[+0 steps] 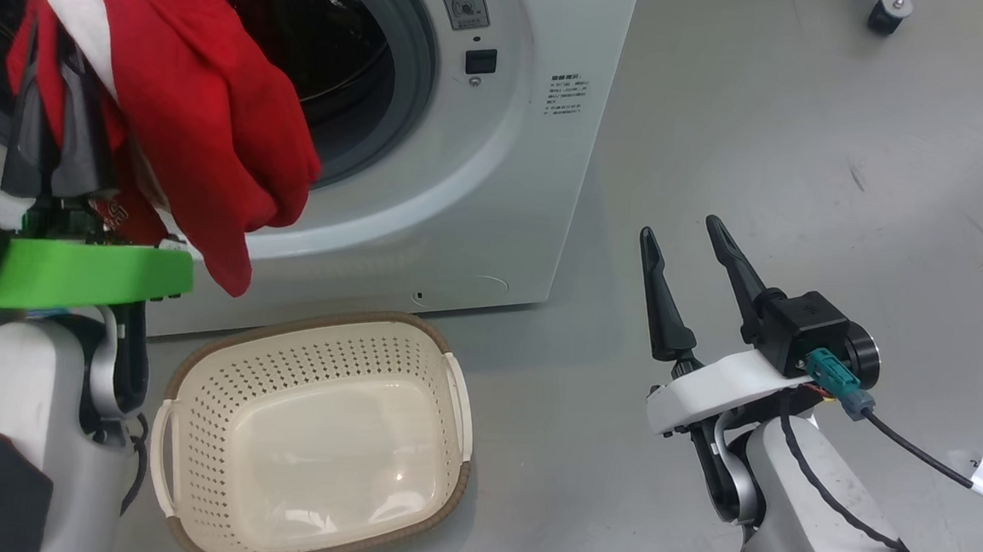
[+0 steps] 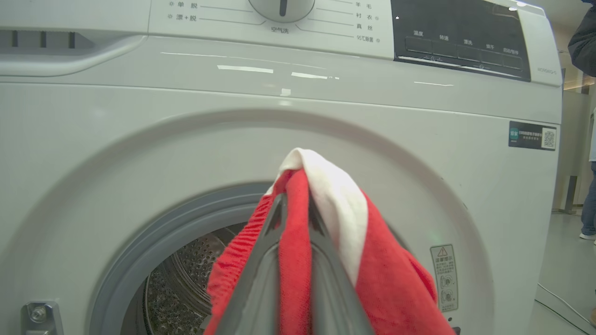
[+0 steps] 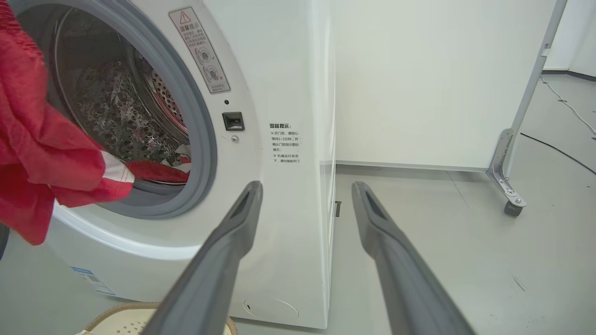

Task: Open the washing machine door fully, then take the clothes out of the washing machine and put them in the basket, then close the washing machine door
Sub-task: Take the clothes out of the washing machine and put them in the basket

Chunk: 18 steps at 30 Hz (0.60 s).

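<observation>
Grey floor (image 1: 764, 139), lightly scuffed, takes up right half of head view. White washer (image 1: 497, 182) stands on it, upper left. Cream basket (image 1: 310, 314) sits on floor just before washer, lower left of centre. Black caster (image 1: 887, 14) in top right corner. Right wrist view: wheeled metal leg (image 3: 499, 156) at right, black cable (image 3: 554, 149) lying on floor beyond.

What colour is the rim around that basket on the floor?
Brown, with a woven look, around the cream basket; the head view shows it best.

white forearm (image 1: 791, 542) | green wrist plate (image 1: 73, 274) | dark tapered fingers (image 1: 660, 303) | black camera block (image 1: 804, 329), teal plug (image 1: 831, 371), black cable (image 1: 916, 450)
</observation>
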### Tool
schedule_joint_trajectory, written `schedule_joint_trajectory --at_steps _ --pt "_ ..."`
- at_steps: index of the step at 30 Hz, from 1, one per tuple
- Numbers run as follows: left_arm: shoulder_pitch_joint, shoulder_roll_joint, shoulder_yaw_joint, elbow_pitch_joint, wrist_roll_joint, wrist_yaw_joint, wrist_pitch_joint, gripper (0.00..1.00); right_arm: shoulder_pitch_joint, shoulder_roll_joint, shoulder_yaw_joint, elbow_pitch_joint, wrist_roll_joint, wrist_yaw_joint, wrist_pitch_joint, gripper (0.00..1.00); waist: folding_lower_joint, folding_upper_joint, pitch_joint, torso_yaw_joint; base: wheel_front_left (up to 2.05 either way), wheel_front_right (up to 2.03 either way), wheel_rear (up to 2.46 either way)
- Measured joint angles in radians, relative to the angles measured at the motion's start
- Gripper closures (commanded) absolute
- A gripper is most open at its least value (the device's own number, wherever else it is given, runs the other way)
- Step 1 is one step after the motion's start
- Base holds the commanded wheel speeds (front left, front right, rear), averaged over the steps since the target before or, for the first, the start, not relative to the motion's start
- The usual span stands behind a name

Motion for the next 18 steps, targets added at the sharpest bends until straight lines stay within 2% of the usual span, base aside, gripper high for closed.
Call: schedule_joint_trajectory --at_steps 10,18 --pt "0.173 -0.008 -0.033 -0.017 0.006 0.012 0.042 1.00 0.018 0.000 -0.009 -0.012 -0.009 0.000 0.000 0.00 0.0000 0.0000 0.005 -0.001 0.00 0.00 0.00" --pt "0.267 -0.067 -0.056 0.071 -0.029 0.021 0.064 1.00 0.015 0.000 -0.013 -0.039 -0.026 0.000 0.000 0.00 0.0000 0.0000 0.048 -0.004 0.00 0.00 0.00"
